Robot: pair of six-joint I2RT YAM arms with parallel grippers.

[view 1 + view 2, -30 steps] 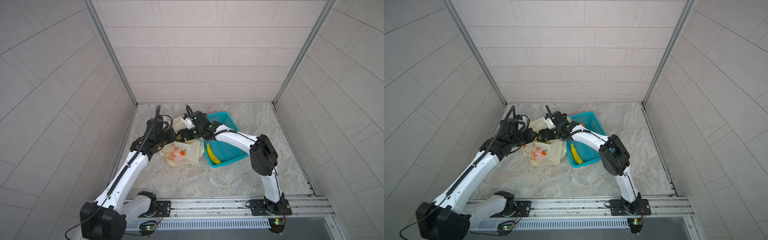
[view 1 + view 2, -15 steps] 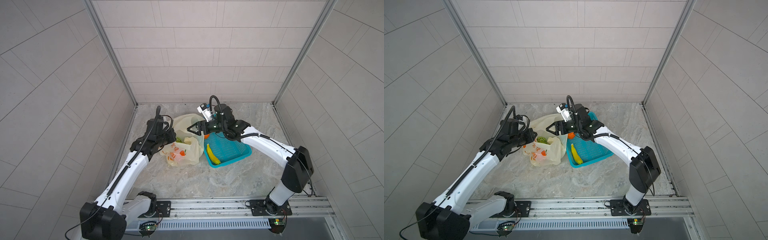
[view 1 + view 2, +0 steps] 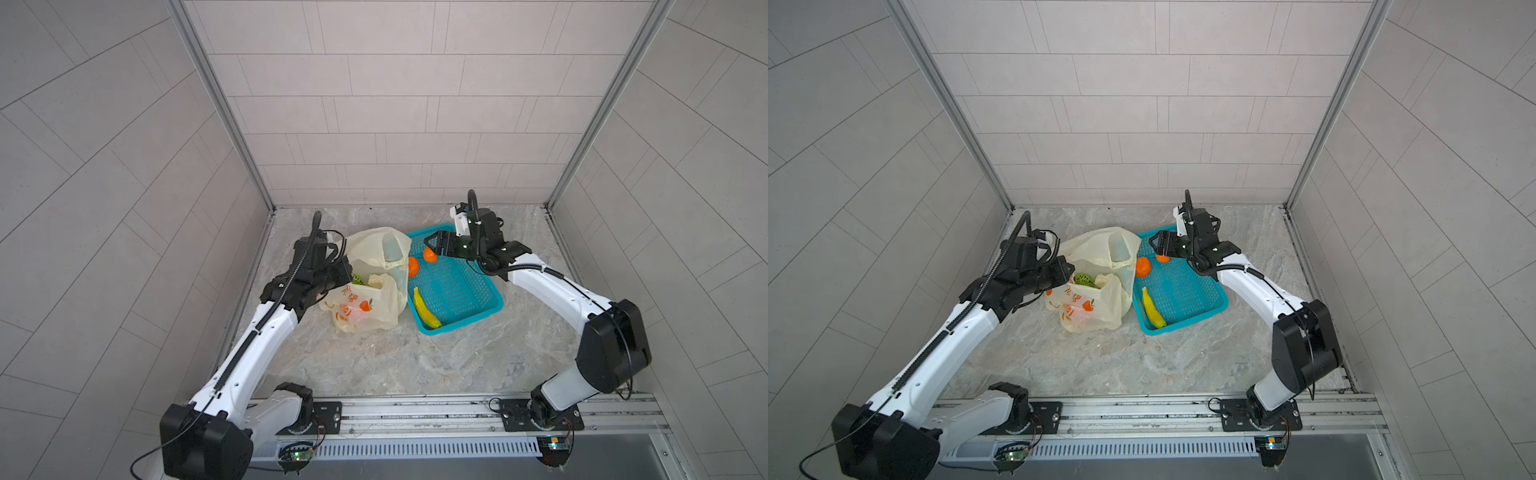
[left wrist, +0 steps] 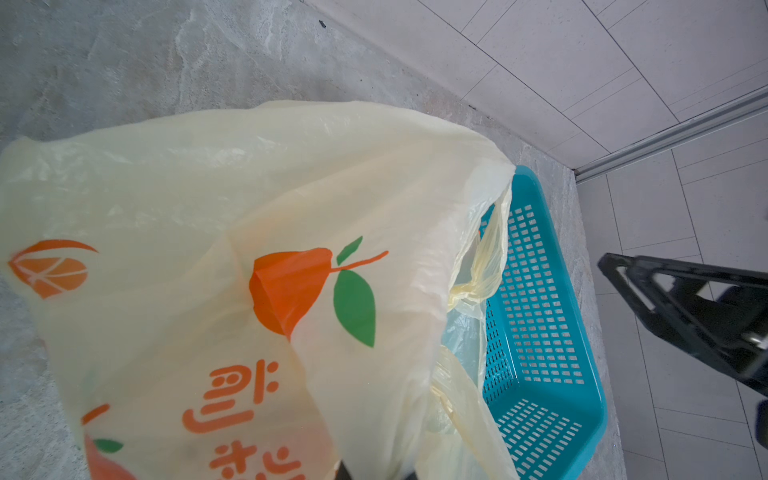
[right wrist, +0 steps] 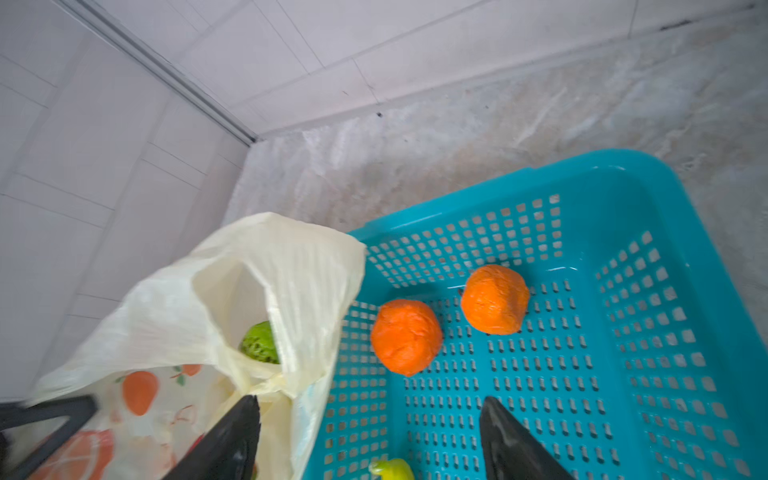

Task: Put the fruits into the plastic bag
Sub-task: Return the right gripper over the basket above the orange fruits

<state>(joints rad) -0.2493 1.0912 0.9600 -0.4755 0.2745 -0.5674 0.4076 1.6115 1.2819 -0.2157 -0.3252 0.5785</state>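
The right hand [image 5: 368, 405] has its two black fingers apart and holds nothing. It hangs over the teal mesh plastic basket [image 5: 665, 374], on the basket's side where the bag is. A round orange toy fruit [image 5: 406, 336] lies on the basket floor just ahead of the fingertips, untouched, with a second orange fruit [image 5: 494, 299] just beside it. I judge one of these is the next to be taken. A yellow toy banana [image 3: 426, 309] lies along the same side of the basket, further from the hand. Outside the basket, the left hand [image 3: 1063, 272] has its fingers together, clamped on the rim of the thin pale-yellow plastic bag [image 3: 1096, 249]. This probably holds the mouth open toward the basket. The bag leans against the basket wall on the grey marbled surface [image 3: 395, 365], and a green spiky fruit [image 5: 259, 343] is already inside.
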